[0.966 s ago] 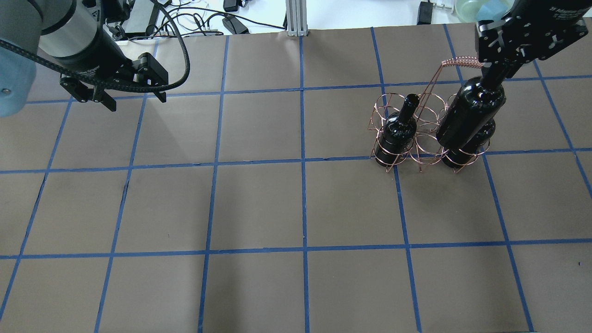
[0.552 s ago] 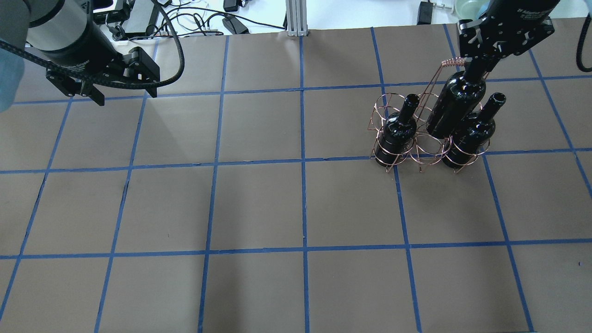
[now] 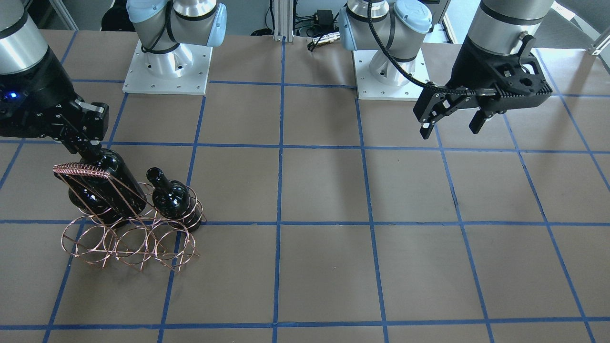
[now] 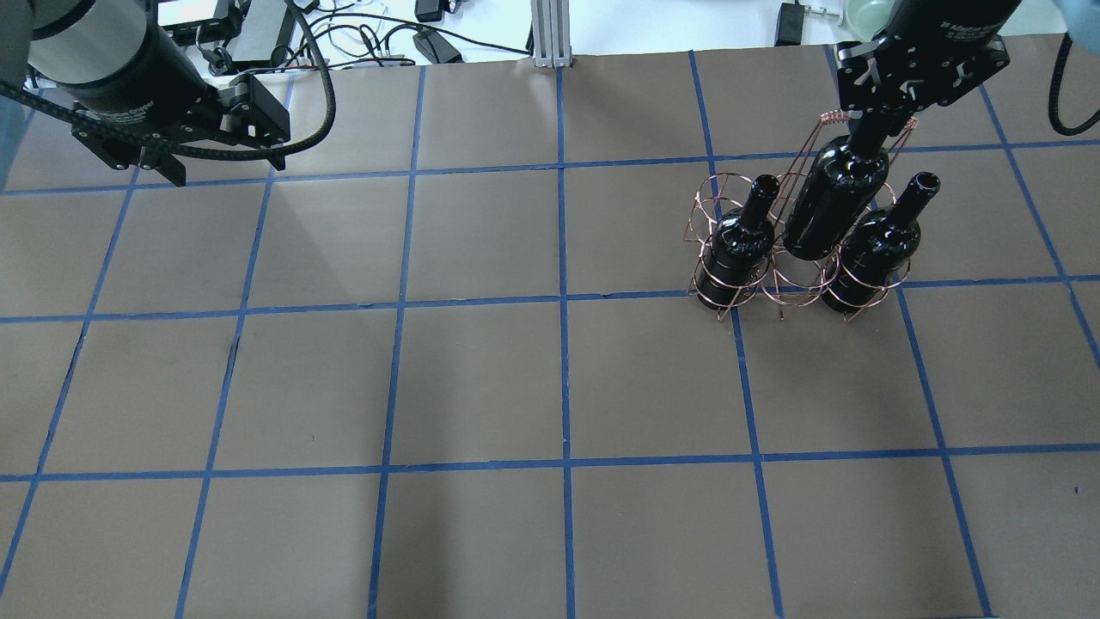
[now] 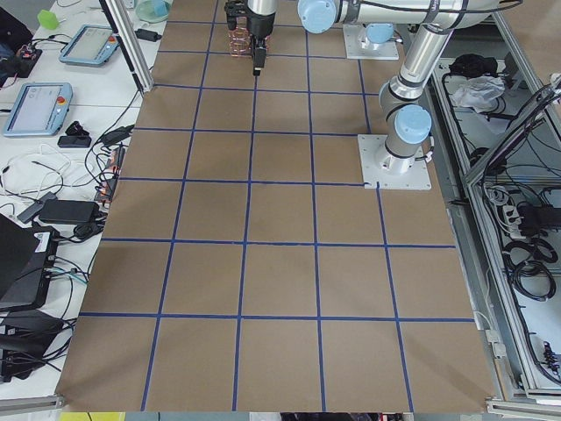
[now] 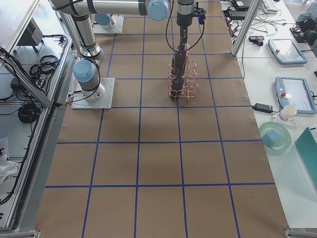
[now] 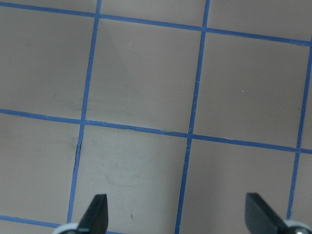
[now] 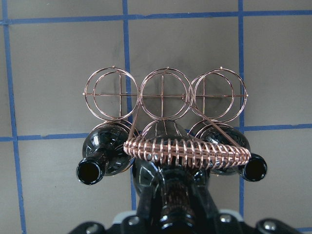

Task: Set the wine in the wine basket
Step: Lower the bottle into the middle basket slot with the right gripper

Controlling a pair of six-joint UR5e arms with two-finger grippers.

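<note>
The copper wire wine basket (image 4: pixel 795 291) stands at the right of the table, and also shows in the front view (image 3: pixel 128 245). Two black bottles stand in the end slots of its row nearer the robot, one on the left (image 4: pixel 741 241) and one on the right (image 4: pixel 872 254). My right gripper (image 4: pixel 870 129) is shut on the neck of a third wine bottle (image 4: pixel 838 198). It holds this bottle upright over the middle slot between them, base at the top ring. In the right wrist view the bottle (image 8: pixel 161 170) sits under the coiled handle (image 8: pixel 187 153). My left gripper (image 4: pixel 228 168) is open and empty, far left.
The basket's three far-row slots (image 8: pixel 163 95) hold nothing. Cables and power bricks (image 4: pixel 369 39) lie beyond the table's far edge, with a metal post (image 4: pixel 550 34) at its middle. The left wrist view shows only brown table with blue grid tape (image 7: pixel 192 131).
My right gripper carried the bottle from above the right-hand bottle leftward and down, over the middle slot. My left arm drew a little back toward the far left.
</note>
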